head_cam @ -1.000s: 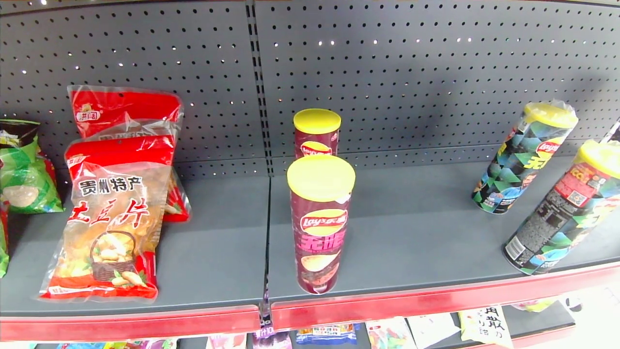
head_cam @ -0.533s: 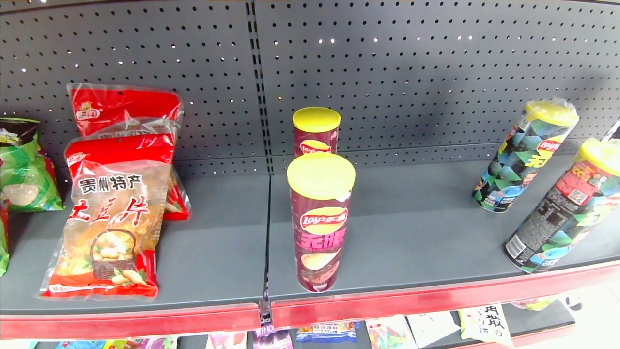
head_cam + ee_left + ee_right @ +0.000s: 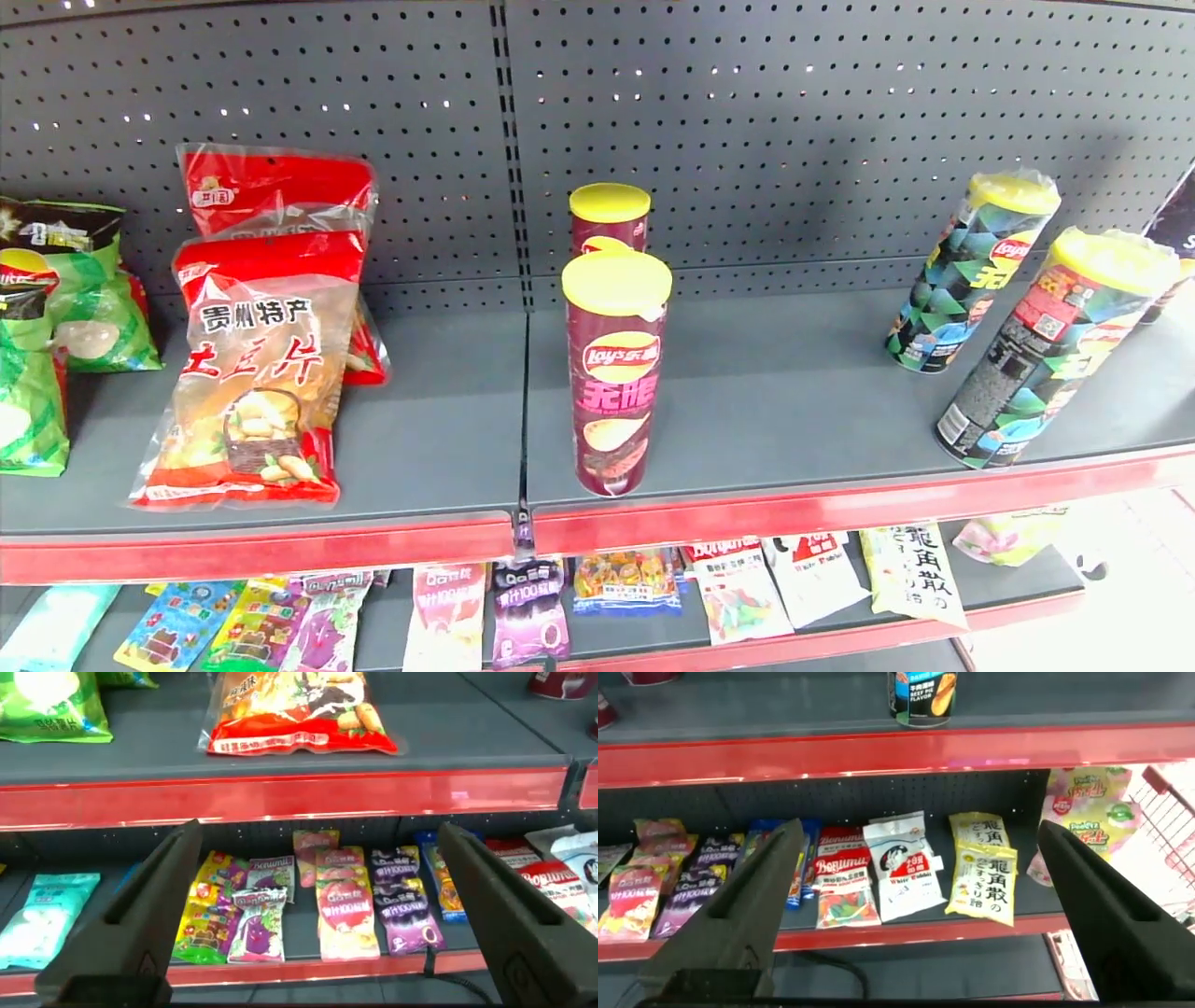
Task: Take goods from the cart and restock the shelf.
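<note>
The upper shelf is a grey deck with a red front lip. Two maroon chip cans with yellow lids stand on it, one at the front and one behind. Two patterned cans stand at the right. My left gripper is open and holds nothing, facing the lower shelf's candy packets below a red chip bag. My right gripper is also open and holds nothing, in front of snack packets on the lower shelf.
Red chip bags and green bags fill the upper shelf's left part. Bare deck lies between the maroon cans and the patterned cans. A red wire cart edge shows beside the shelf in the right wrist view.
The whole head view has shifted: the shelf sits higher and smaller, and more of the lower shelf shows. The goods on the shelf have not moved.
</note>
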